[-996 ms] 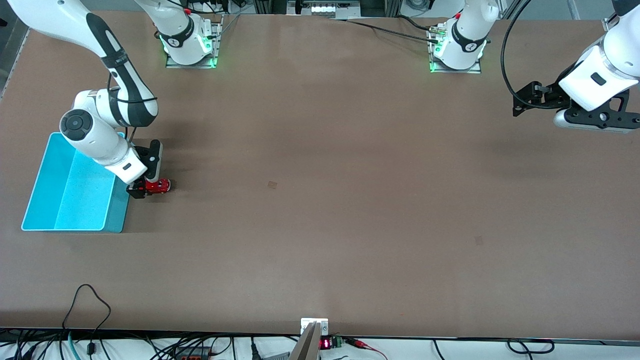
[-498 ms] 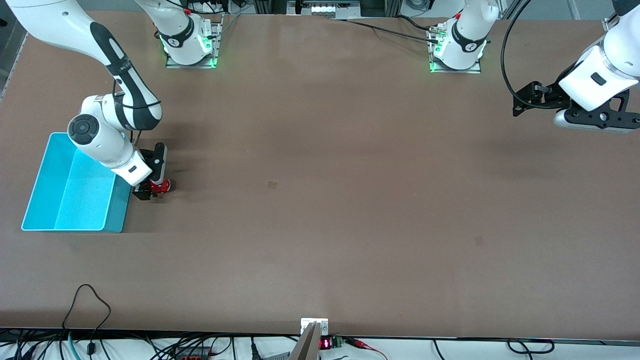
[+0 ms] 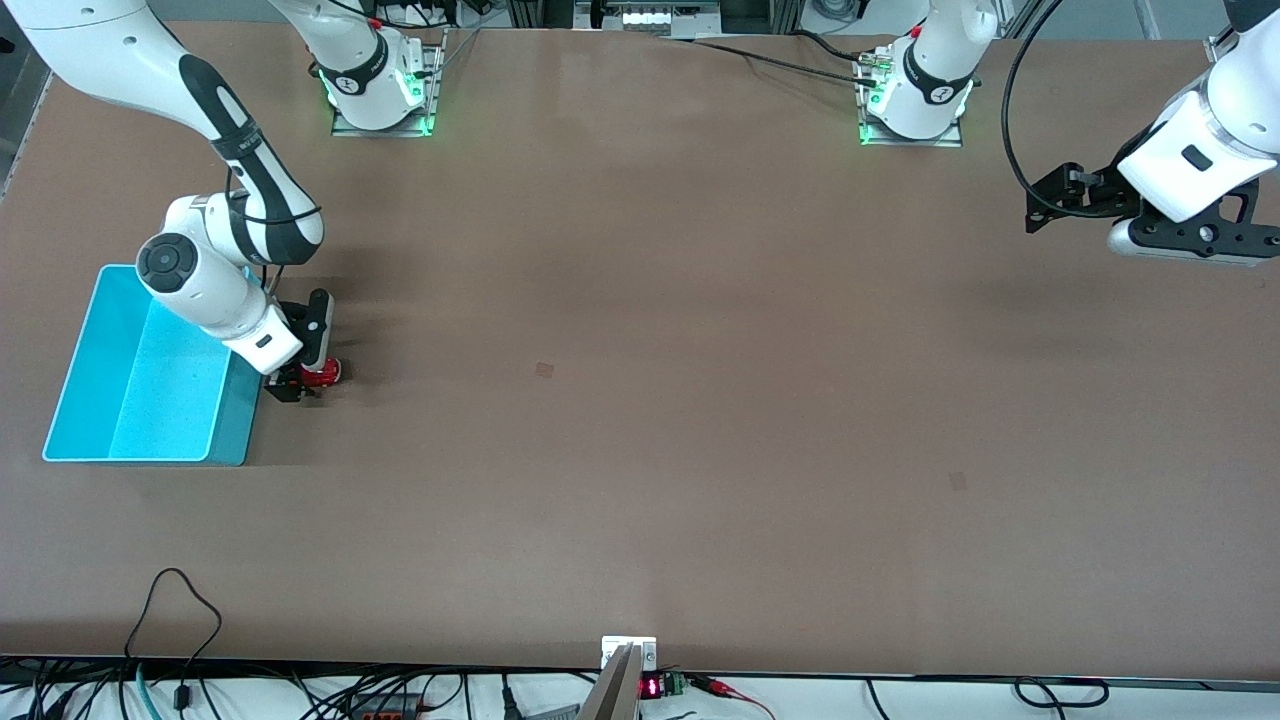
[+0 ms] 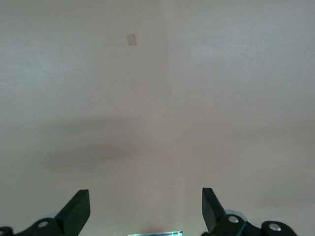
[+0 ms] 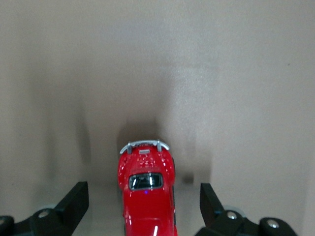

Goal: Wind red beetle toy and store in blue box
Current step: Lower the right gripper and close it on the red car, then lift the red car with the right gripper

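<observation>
The red beetle toy (image 3: 322, 374) sits on the table (image 3: 640, 420) just beside the blue box (image 3: 140, 372), between the right end effector's (image 5: 142, 209) spread fingers, untouched. The left end effector (image 4: 145, 211), spread, waits over bare table near its edge.

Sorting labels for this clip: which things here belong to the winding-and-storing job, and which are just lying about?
Job:
- red beetle toy, on the table between the open right gripper fingers, beside the blue box
- blue box

Not part of it:
- left gripper, open, waiting over bare table
- cables at the table edge
</observation>
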`<move>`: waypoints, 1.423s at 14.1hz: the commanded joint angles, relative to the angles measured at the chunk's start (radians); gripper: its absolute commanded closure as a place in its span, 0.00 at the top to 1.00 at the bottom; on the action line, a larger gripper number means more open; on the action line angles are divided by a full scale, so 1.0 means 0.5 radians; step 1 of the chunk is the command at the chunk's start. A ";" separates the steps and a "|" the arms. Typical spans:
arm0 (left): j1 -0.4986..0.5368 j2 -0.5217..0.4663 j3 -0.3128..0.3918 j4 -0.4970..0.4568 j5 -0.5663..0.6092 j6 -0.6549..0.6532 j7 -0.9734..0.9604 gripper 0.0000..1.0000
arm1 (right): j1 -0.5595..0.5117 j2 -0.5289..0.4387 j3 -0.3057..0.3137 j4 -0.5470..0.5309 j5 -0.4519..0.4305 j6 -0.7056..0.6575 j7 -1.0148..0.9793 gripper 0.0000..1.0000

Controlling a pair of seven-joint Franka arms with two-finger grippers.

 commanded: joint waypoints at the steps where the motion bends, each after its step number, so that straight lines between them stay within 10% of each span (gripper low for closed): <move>1: 0.004 -0.031 -0.008 -0.005 0.013 -0.001 -0.015 1.00 | -0.062 0.022 0.032 -0.004 -0.009 0.044 -0.028 1.00; 5: 0.004 -0.031 -0.008 -0.005 0.013 -0.001 -0.018 1.00 | -0.065 0.037 0.032 -0.004 -0.009 0.062 -0.028 0.93; 9: 0.007 -0.028 -0.008 -0.005 0.013 -0.001 -0.015 1.00 | -0.065 0.037 0.032 -0.004 -0.012 0.062 -0.019 0.39; 14: 0.004 -0.022 -0.008 -0.005 0.013 -0.001 -0.018 1.00 | -0.056 0.022 0.032 -0.004 -0.009 0.062 0.033 0.00; 20: 0.004 -0.022 -0.008 -0.005 0.010 -0.007 -0.015 1.00 | 0.039 -0.156 0.154 0.020 -0.009 -0.097 0.783 0.00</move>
